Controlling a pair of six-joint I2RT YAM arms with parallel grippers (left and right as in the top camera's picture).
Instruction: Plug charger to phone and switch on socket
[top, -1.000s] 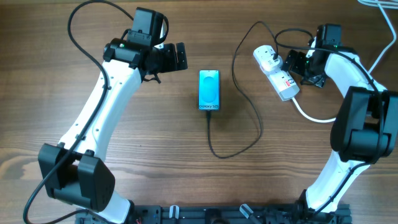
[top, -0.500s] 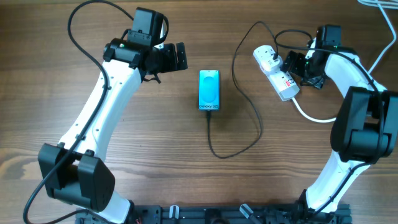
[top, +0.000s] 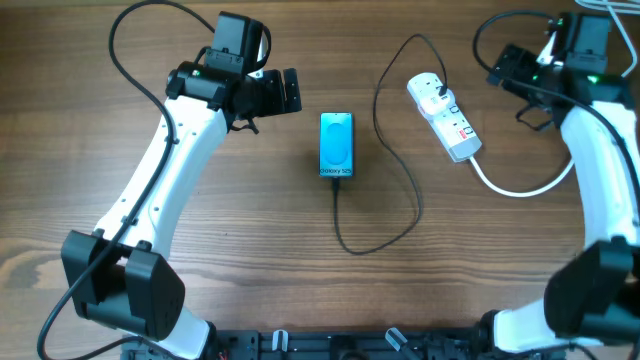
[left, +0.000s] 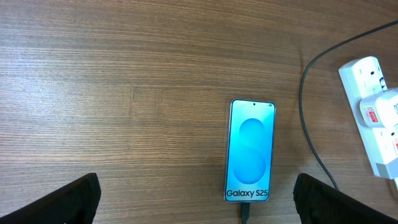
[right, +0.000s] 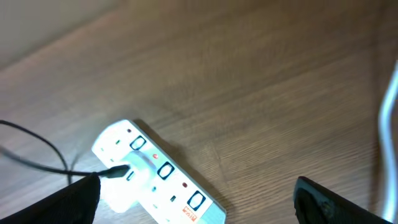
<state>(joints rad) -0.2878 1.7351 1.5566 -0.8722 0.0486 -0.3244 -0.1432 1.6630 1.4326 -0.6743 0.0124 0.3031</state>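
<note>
The phone (top: 337, 145) lies flat at the table's middle with its cyan screen up; it also shows in the left wrist view (left: 250, 158). The charger cable (top: 414, 200) runs from the phone's near short edge, where its black tip (left: 244, 211) is in the port, loops right, and goes up to a white adapter on the socket (top: 447, 120). The socket shows in the right wrist view (right: 155, 180) with white, dark-edged switches. My left gripper (top: 290, 90) is open and empty, left of the phone. My right gripper (top: 515, 80) is open and empty, right of and above the socket.
The socket's thick white cord (top: 510, 185) curves off to the right under the right arm. More white cords (top: 610, 10) hang at the top right corner. The left arm's black wiring (top: 130, 30) loops at the top left.
My right gripper has drawn back up and to the right, away from the socket it was at. The left arm, phone and cable have not moved.
</note>
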